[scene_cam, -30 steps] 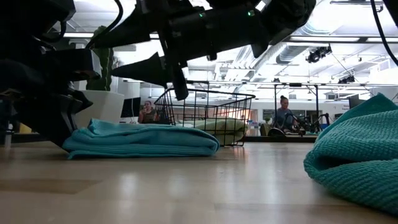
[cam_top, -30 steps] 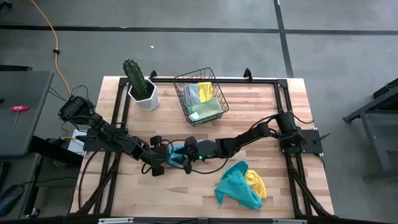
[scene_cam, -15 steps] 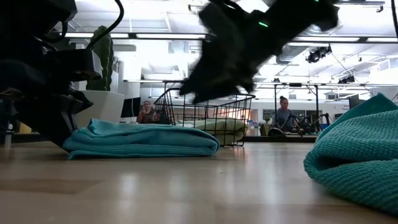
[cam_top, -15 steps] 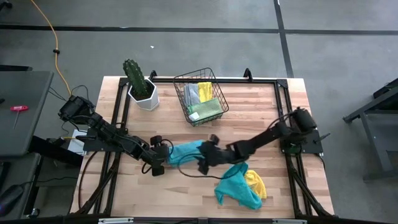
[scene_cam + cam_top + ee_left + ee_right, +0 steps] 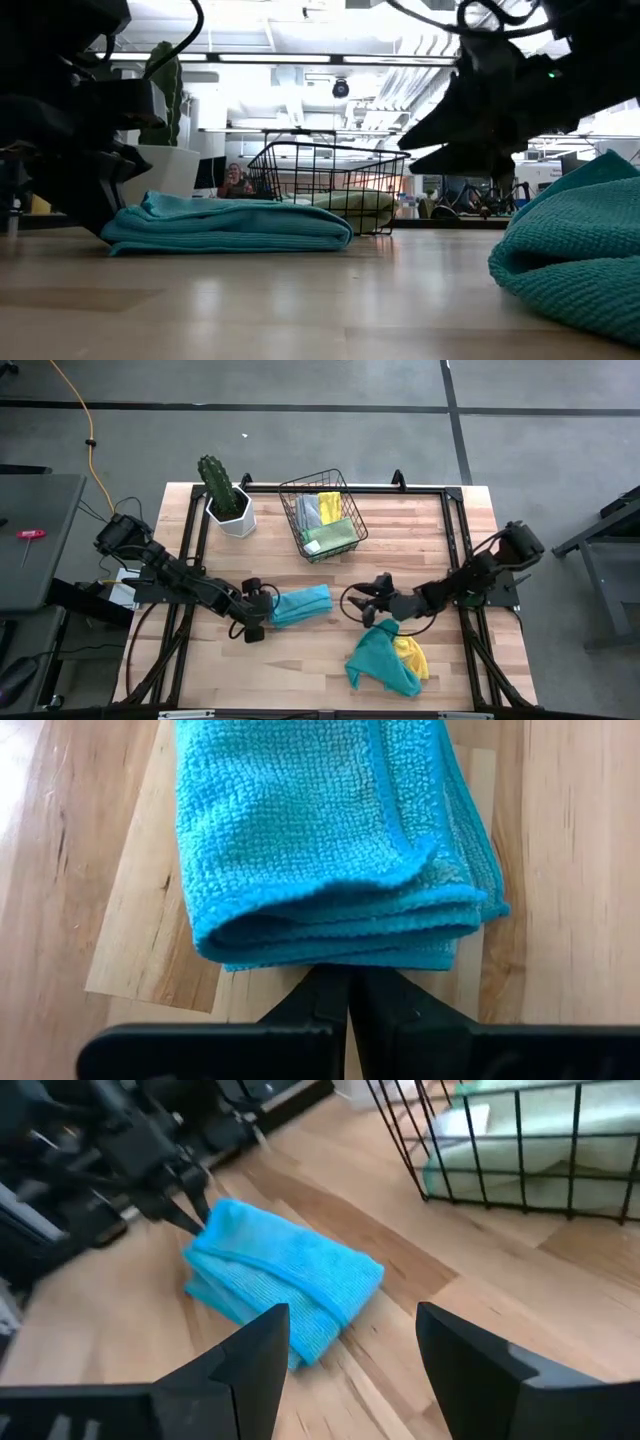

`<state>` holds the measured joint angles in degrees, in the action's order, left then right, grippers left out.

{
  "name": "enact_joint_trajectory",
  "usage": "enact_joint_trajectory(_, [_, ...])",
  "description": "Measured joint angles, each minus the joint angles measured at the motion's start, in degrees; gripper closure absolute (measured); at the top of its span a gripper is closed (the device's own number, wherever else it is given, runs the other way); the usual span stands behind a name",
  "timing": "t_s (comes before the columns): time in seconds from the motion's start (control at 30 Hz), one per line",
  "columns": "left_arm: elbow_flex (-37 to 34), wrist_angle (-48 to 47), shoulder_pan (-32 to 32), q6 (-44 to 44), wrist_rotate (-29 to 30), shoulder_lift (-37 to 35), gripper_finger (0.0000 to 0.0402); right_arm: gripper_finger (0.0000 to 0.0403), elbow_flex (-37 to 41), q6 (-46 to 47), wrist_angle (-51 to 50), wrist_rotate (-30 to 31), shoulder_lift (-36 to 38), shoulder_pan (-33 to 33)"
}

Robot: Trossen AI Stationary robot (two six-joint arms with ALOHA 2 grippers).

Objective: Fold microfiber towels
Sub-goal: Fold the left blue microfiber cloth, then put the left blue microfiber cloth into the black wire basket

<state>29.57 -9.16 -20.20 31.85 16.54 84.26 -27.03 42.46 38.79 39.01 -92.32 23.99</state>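
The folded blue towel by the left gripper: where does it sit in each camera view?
High view: folded blue towel left of centre, beside the left gripper.
Low view: flat on the table at left, in front of the wire basket.
Left wrist view: fills the upper middle.
Right wrist view: centre-left.
Shared landmark: the wire basket.

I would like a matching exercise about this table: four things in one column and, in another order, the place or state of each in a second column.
1. folded blue towel
2. yellow towel
3. right gripper
4. cactus

a. open, above the table
b. in a white pot
c. at the shut left gripper
d. partly under a crumpled teal towel

Pairs: 1-c, 2-d, 3-a, 4-b
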Motion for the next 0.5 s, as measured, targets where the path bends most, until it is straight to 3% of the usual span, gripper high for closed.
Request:
enact_joint_trajectory(0.1, [1.9,-3.2,0.0,-0.6,-1.0,0.1,0.0402,0.0192,1.7,-1.9,5.0,0.0,0.2,0.0])
enact_joint_trajectory(0.37, [9.7,-17.1,-2.4,6.2,-7.1,0.1,0.0401,0.0192,-1.2,-8.2,5.1,-1.0,0.2,0.0])
enact_joint_trajectory(0.5, [14.5,-23.4,-5.6,6.3,1.2,0.1,0.0402,0.0192,-2.6,-10.8,5.0,-1.9,0.2,0.0])
